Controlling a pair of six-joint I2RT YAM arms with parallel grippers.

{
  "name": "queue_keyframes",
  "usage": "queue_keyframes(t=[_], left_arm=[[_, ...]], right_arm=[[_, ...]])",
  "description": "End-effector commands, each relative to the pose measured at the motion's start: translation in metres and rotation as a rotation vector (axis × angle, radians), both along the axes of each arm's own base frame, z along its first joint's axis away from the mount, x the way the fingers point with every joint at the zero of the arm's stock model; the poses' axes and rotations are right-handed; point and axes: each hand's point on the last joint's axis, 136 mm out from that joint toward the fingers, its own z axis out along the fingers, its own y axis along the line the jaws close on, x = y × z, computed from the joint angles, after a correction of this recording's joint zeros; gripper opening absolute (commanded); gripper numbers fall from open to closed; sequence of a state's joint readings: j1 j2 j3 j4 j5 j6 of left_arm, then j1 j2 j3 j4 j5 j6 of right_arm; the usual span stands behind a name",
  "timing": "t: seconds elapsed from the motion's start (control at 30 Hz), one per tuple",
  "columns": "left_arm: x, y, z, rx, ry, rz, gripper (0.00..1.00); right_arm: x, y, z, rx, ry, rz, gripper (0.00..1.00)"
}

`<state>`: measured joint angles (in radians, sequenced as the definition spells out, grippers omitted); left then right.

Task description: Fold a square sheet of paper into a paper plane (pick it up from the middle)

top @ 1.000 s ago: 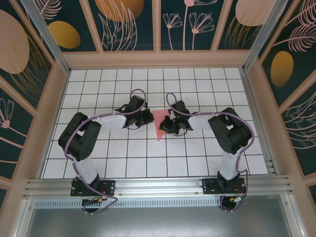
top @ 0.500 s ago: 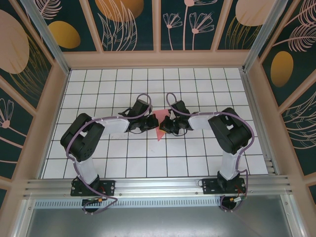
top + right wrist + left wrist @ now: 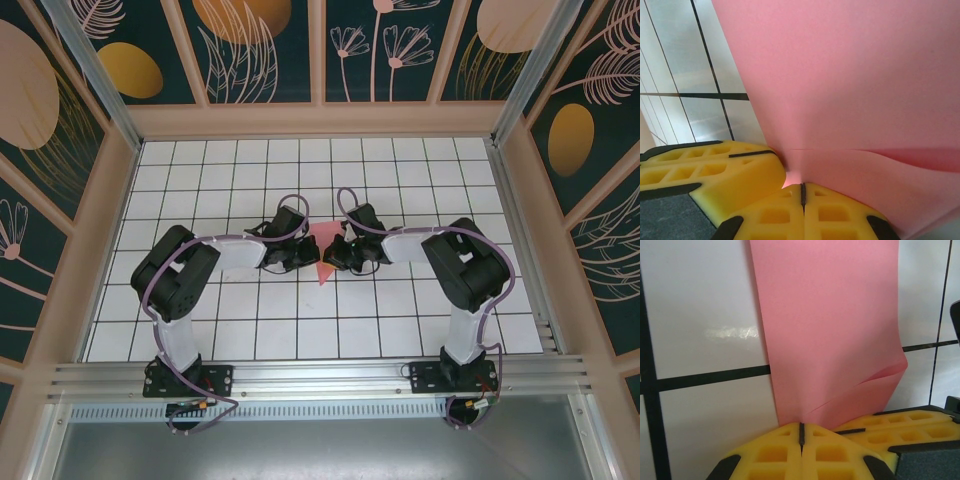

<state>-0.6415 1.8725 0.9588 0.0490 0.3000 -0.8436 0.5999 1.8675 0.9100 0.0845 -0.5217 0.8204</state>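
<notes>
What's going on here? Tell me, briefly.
Two robot arms are folding a pink paper plane at the middle of the tiled table. The left gripper and the right gripper are both shut on it, pinching it from opposite sides with their fingertips close together. From above, it is already a narrow triangle with its tip pointing toward the arms' bases.

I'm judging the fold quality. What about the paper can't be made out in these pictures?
Top view: the paper is tiny; its sides sit under the left tool and right tool, creases unreadable.
Left wrist view: its far end is cut off by the top edge; its near edge hides behind the yellow fingers.
Right wrist view: it runs off the top and right edges, so no outline.
</notes>
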Motion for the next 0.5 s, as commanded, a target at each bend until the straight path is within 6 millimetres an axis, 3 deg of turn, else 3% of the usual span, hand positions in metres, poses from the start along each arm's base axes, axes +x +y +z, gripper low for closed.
queue_keyframes(t=[0.0,0.1,0.23,0.4,0.47], left_arm=[[-0.010,0.015,-0.027,0.111,0.049,0.004,0.00],[-0.012,0.019,-0.034,0.145,0.057,0.003,0.00],[-0.015,0.026,-0.041,0.186,0.064,0.007,0.00],[-0.019,0.032,-0.049,0.229,0.078,0.009,0.00],[-0.020,0.035,-0.052,0.245,0.083,0.011,0.00]], right_arm=[[0.002,-0.009,0.005,0.024,-0.020,-0.020,0.00],[0.005,-0.007,0.021,0.085,-0.066,-0.005,0.00],[0.003,-0.012,0.025,0.098,-0.103,0.008,0.00],[-0.006,-0.018,0.011,0.061,-0.083,0.029,0.00],[0.001,-0.030,0.004,0.040,-0.071,0.002,0.00]])
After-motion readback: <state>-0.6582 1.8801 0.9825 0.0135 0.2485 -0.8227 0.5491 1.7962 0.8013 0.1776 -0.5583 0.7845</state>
